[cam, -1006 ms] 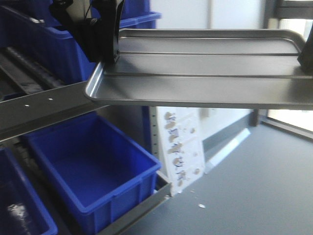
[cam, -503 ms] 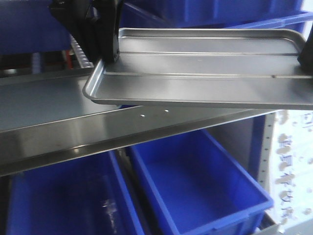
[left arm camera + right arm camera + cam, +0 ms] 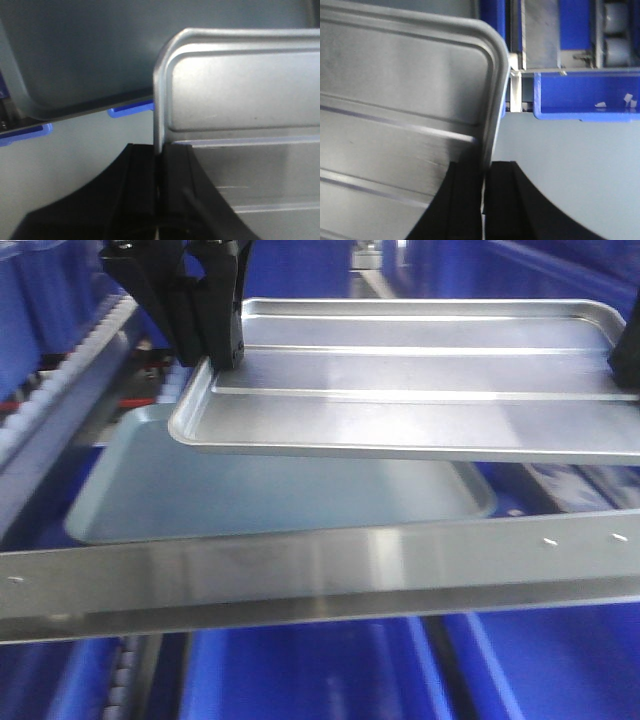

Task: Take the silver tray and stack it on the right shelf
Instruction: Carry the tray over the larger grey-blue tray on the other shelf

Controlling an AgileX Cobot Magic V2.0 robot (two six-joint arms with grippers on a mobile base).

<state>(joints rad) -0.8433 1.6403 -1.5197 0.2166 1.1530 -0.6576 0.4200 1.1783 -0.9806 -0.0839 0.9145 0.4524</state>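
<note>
I am pinching the silver tray [image 3: 420, 375] by both short rims, left claw [image 3: 222, 352] and right claw [image 3: 484, 175], holding it level over the grey tray [image 3: 250, 495] behind the front edge of the bench [image 3: 320, 575]. I should be lowering evenly, corners matched.

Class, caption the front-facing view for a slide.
The left tool and right tool hold the silver tray by its ends above a matte grey tray behind the shelf's front bar.
</note>
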